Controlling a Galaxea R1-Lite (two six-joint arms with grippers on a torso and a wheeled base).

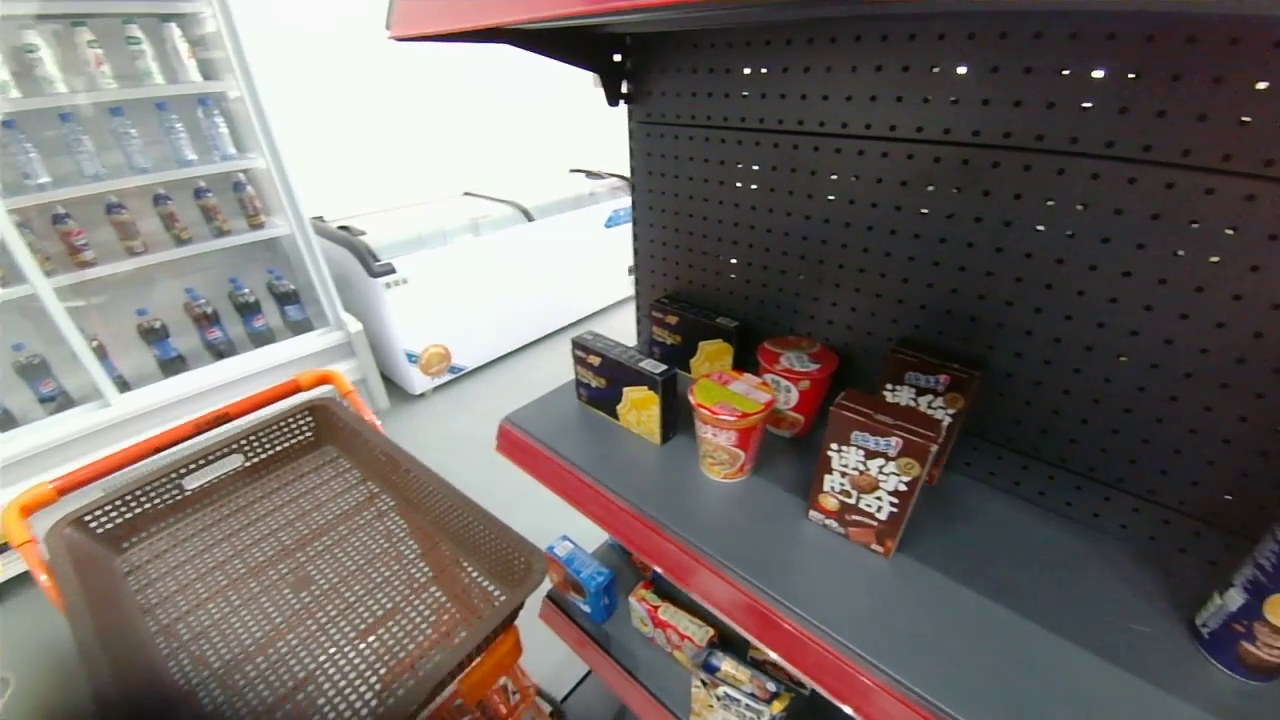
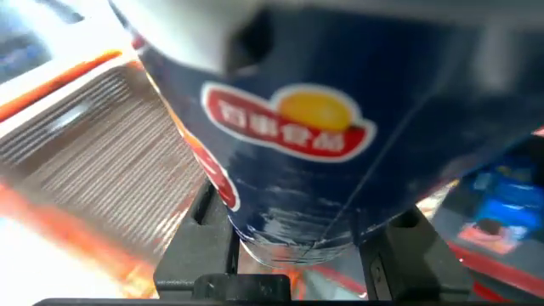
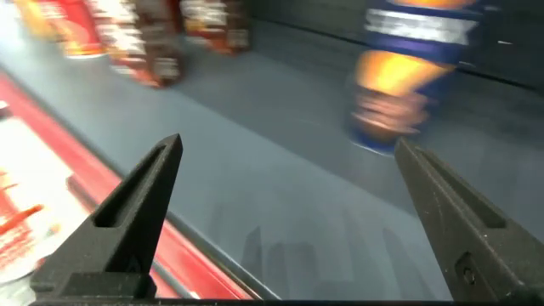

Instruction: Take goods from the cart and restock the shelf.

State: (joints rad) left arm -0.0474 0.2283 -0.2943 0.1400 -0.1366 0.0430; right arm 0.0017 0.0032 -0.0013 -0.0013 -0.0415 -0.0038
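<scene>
Six packs stand on the grey metal shelf (image 1: 1000, 600) with its red front edge in the head view: two black boxes (image 1: 625, 385), two red noodle cups (image 1: 730, 425) and two brown cartons (image 1: 875, 485). A blue round tin (image 1: 1245, 620) stands well apart at the right edge. The brown perforated cart basket (image 1: 280, 560) with its orange handle (image 1: 150, 445) sits lower left.

In the left wrist view, the left gripper (image 2: 293, 255) clamps a dark blue cylindrical can (image 2: 306, 144), one black finger on each side. The basket's mesh shows behind it.

In the right wrist view, the right gripper (image 3: 285, 144) gapes wide over the shelf with nothing between its fingers, and the blue tin stands beyond.
</scene>
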